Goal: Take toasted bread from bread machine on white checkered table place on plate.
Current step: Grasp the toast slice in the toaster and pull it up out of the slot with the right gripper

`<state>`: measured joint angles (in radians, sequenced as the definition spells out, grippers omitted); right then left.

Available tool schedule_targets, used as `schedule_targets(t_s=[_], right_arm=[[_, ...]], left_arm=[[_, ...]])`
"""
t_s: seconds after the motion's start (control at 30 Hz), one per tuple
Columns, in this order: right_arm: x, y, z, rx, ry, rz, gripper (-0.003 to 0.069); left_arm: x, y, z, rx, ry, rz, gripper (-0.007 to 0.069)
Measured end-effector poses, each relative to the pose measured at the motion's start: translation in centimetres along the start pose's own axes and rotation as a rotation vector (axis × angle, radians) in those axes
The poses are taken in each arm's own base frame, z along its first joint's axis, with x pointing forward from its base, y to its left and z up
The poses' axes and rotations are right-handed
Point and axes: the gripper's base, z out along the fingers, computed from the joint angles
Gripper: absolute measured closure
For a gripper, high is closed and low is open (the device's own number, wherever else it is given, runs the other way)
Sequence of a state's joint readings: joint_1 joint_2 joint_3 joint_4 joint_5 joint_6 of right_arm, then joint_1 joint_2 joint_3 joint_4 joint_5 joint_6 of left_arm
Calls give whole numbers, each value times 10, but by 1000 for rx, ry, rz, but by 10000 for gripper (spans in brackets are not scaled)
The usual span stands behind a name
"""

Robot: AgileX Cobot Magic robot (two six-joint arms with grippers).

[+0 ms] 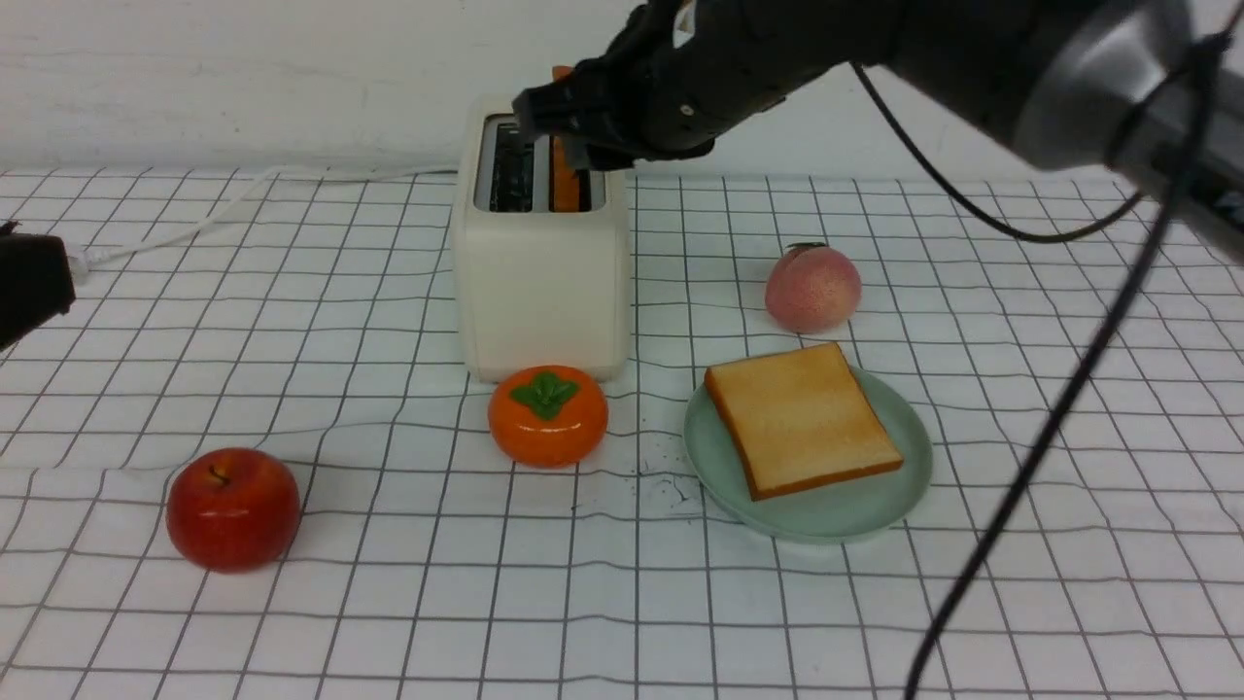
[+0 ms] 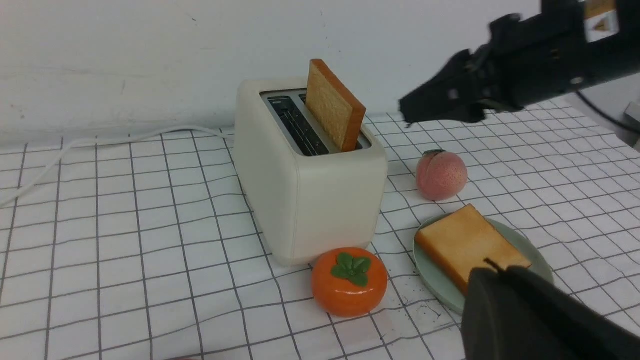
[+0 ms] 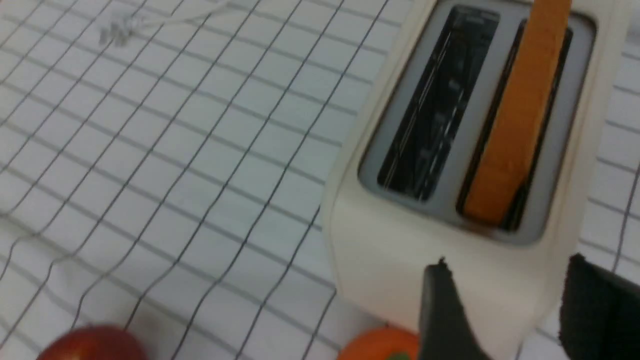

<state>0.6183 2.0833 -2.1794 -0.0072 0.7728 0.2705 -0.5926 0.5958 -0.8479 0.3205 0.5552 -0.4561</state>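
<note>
My worry is the right gripper (image 3: 507, 280), fingers apart and empty, just above the front of the bread machine (image 2: 320, 200). If it comes down off-line, a finger could catch the slot edge. It could also pinch only a corner, so the slice tips out beside the bread machine. A hard pull may drag the bread machine too. The left gripper (image 2: 492, 285) is closed on nothing, well off to the bread machine's left.

1 piece of toasted bread (image 2: 332, 105) stands upright in the bread machine's right slot, golden-tan with an orange-brown crust. The other slice (image 1: 802, 418) lies flat on the plate (image 1: 807, 520), front-right of the bread machine.
</note>
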Motion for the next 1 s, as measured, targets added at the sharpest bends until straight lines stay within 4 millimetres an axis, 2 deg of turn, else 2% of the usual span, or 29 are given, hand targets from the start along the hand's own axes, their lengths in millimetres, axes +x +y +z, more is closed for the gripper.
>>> schedule_targets(t_s=[0.03,0.07,0.1,0.13,0.17,0.2,0.3,0.37,0.47,0.5,0.53,0.6,0.63,0.77,0.8,0.83,1.0], right_arm=[[-1,-1,9,4,-18,1,258],[-1,-1,11,7,-28,-2,248],[-2,-4,29,16,-61,-7,167],[-1,-5,36,21,-79,-15,139],[-1,-6,38,22,-78,-15,132],[1,-10,51,34,-101,-22,98],[5,-19,68,57,-123,-18,91],[10,-28,82,77,-138,-1,123],[14,-33,89,90,-144,17,167],[15,-35,92,100,-153,32,219],[15,-35,92,102,-154,34,225],[13,-37,92,118,-169,49,310],[13,-37,92,120,-170,49,317],[12,-39,91,141,-188,71,480],[12,-39,91,141,-188,72,480],[12,-39,91,138,-192,80,528],[8,-37,90,124,-222,77,542]], left_arm=[[0,0,0,1,-2,0,638],[0,0,0,1,-2,0,638],[0,0,0,2,-4,0,638],[0,0,0,2,-4,0,638],[0,0,0,2,-4,0,638],[0,0,0,2,-4,0,638],[0,0,0,3,-4,-1,638],[0,0,0,2,-3,-1,638],[0,0,0,3,-3,-2,638],[0,0,0,3,-3,-2,638],[0,0,0,3,-3,-2,638],[0,0,0,4,-2,-3,638],[0,0,0,4,-2,-3,638],[0,0,0,4,-2,-3,638],[0,0,0,4,-2,-3,638],[0,0,0,4,-2,-2,638],[0,0,0,4,-2,10,638]])
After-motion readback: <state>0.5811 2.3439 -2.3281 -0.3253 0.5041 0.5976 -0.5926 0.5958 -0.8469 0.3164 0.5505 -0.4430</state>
